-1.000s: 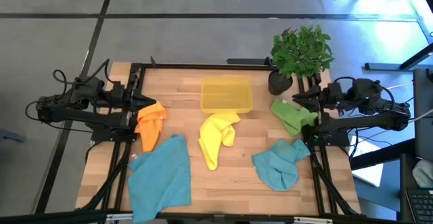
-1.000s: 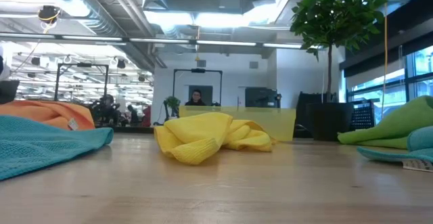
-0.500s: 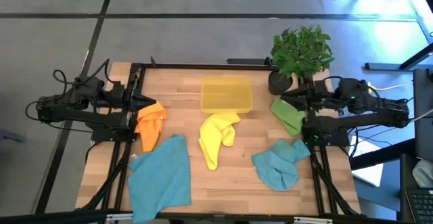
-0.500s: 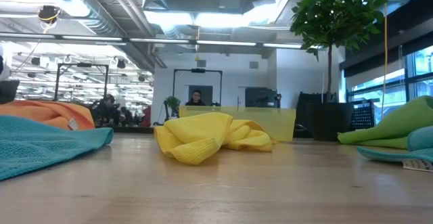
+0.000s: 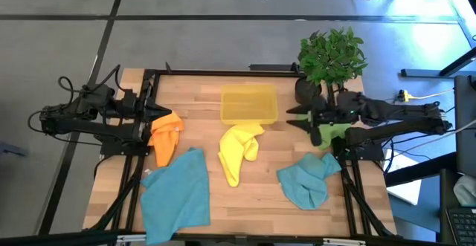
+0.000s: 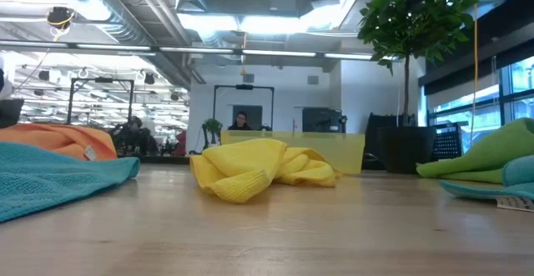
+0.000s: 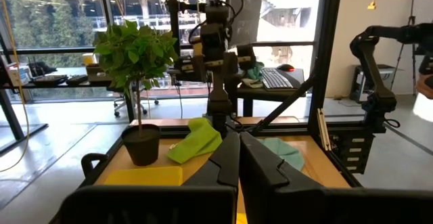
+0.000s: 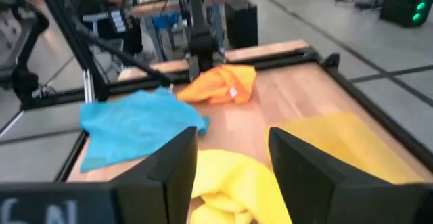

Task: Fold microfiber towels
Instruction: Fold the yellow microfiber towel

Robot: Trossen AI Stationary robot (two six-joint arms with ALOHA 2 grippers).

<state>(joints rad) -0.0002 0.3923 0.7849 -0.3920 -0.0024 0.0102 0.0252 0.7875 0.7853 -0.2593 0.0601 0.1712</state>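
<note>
The right gripper (image 5: 297,117) is hanging over the tabletop (image 5: 201,97) between the yellow bin (image 5: 249,103) and the green towel (image 5: 321,129), its jaws standing apart and empty. The left gripper (image 5: 160,109) is waiting with jaws pressed together just beside the orange towel (image 5: 165,136), on the side away from the bin.

None of the towels is looking folded: the yellow towel (image 5: 238,151) is lying bunched just in front of the bin, the small teal towel (image 5: 306,180) is crumpled farther from it toward the right corner, and the large teal towel (image 5: 177,194) is spreading toward the left corner.

The risk, as I judge it, is coming from the cramped spot. The potted plant (image 5: 331,59) is standing close behind the right arm, so a swing could be clipping its leaves or pot. A descent here might also be nudging the bin, or pinching several layers of the bunched yellow cloth and dragging it rather than opening it flat.
</note>
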